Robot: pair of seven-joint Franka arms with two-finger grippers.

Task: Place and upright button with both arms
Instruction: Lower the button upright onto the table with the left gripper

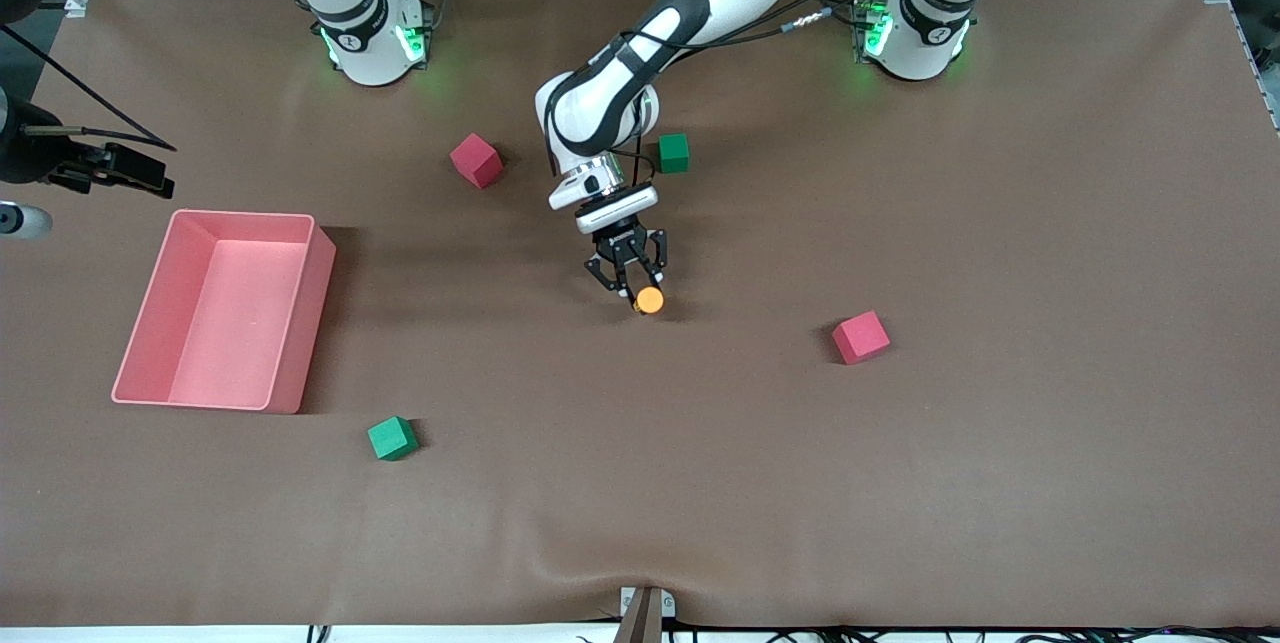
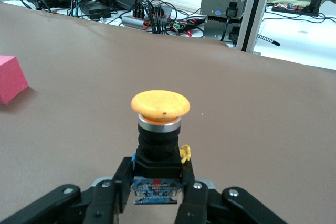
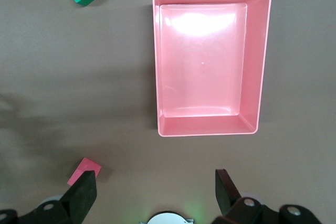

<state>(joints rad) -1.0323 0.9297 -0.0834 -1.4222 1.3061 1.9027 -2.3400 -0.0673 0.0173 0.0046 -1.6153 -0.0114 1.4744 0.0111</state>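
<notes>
Front view: the left gripper (image 1: 632, 290) sits low at the middle of the table (image 1: 1000, 483), its jaws clamped on the black body of the button (image 1: 649, 299), whose orange cap points toward the camera. The left wrist view shows the fingers (image 2: 191, 198) pinching the base of the body, the cap (image 2: 160, 104) jutting out ahead; the button is held above the table, not resting on it. The right gripper (image 3: 157, 190) waits, jaws apart, high over the table near the pink bin (image 1: 215, 308), toward the right arm's end. A green cube (image 1: 674, 153) lies just beside the left arm's wrist, a red cube (image 1: 476, 160) near it; another red cube (image 1: 860, 337) and green cube (image 1: 392, 438) lie nearer the camera, well apart from the button.

The risk appears to lie in the release: the top-heavy cap and narrow body could tip or roll if the jaws let go before the base sits flat. The grip so low on the body may also let the button pivot.
</notes>
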